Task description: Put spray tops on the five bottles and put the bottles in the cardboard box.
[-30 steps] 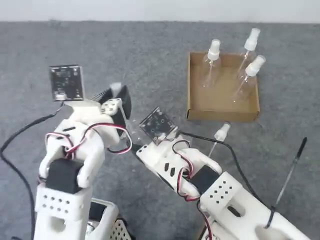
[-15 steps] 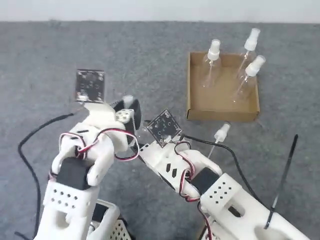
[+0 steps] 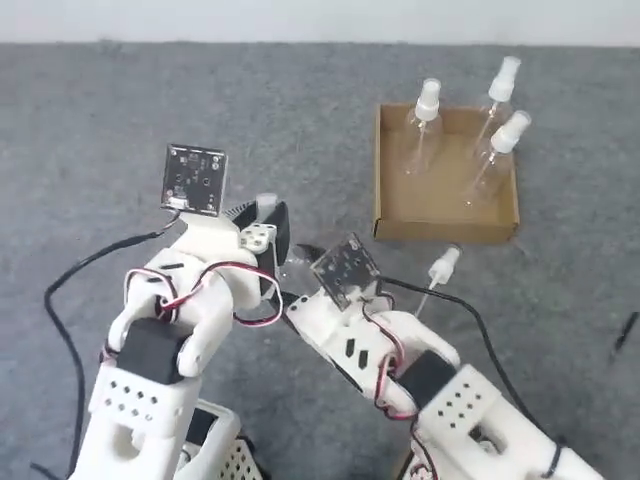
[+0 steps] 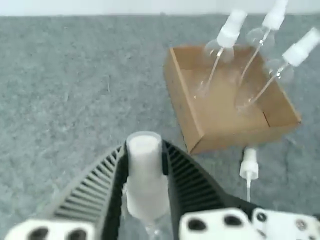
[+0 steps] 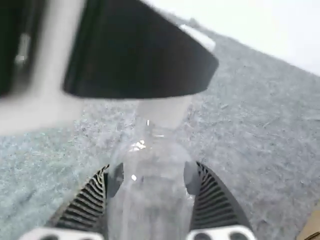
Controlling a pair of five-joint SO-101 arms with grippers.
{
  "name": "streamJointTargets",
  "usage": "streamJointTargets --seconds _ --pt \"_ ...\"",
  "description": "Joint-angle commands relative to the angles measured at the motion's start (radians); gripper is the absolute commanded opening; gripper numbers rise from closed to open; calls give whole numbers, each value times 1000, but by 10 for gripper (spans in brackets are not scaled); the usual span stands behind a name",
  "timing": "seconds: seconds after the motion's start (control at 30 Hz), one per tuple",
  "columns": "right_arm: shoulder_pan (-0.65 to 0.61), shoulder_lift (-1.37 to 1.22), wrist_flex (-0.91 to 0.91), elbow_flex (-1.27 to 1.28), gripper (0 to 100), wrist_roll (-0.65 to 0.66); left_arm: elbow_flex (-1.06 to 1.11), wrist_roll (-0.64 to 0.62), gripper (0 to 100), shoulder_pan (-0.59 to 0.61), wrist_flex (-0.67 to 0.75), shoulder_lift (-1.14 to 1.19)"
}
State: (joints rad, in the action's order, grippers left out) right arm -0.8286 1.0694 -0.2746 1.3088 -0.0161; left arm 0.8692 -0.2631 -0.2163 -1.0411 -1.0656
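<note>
Centrally, the left gripper [image 4: 144, 149] is closed around a white spray top [image 4: 145, 182]. It holds the top close to the neck of a clear bottle [image 5: 150, 150], which the right gripper [image 5: 152, 175] clasps by its body. Contact between top and neck cannot be told. Three capped bottles [image 3: 487, 160] lean inside the cardboard box [image 3: 445, 230]. One loose spray top [image 3: 442, 266] lies on the grey surface [image 3: 100, 100], just beside the box's near wall.
</note>
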Motion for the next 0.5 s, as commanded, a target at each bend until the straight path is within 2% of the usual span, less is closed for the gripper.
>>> streamJointTargets --seconds 0.0,0.13,0.3,0.47 --pt "30 165 19 2 6 -12 -8 12 13 0 3 6" --pt "79 157 122 54 6 -12 -39 12 13 0 -5 6" --pt "101 105 147 57 6 -12 -45 11 21 -2 -9 6" --pt "99 90 148 55 6 -14 -45 11 117 -2 -11 6"
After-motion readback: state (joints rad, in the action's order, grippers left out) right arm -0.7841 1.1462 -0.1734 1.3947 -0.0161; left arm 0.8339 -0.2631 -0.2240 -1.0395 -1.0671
